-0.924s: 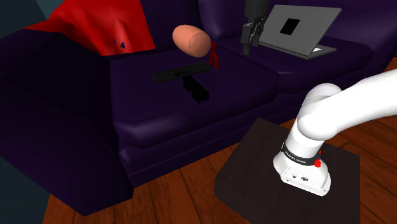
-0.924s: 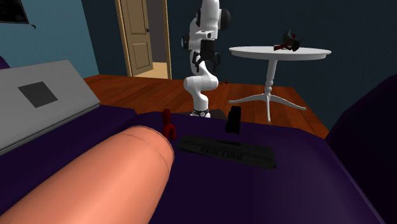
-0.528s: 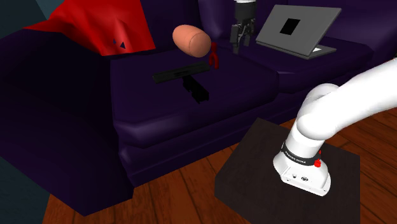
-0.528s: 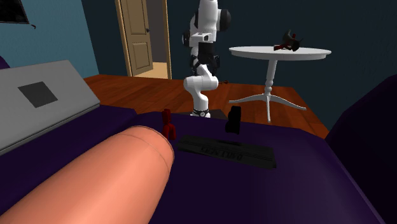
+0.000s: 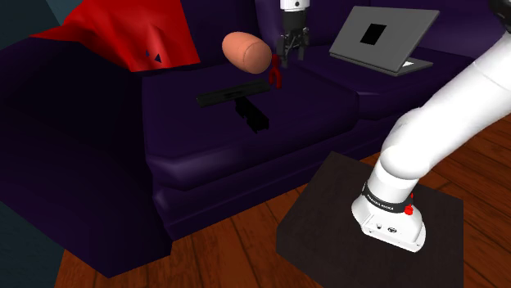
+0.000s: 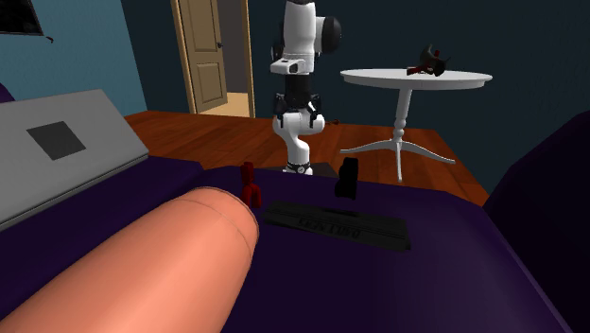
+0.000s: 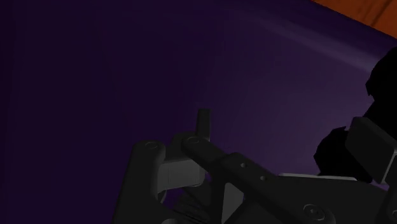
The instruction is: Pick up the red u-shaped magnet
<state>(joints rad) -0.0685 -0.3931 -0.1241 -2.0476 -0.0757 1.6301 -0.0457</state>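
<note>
The pincer, its fingers apart, hangs well above and to one side of the red magnet, which stands on the dark purple sofa beside a pink roll.

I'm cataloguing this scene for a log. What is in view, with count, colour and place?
sofa: one, dark purple, carrying most items
cloth: one, red, draped on the sofa at the shoulder view's left
cylinder cushion: one, salmon pink, on the seat
u-shaped magnet: one, red, beside the cushion
flat bar: one, black, in front of the cushion
block: one, black, nearer the seat's front edge
laptop: one, grey, open, on the next seat cushion
round table: one, white, on the wooden floor
door: one, tan, behind the arm
stand: one, dark, on the floor
arm: one, white
gripper: one, black, open, near the magnet
</note>
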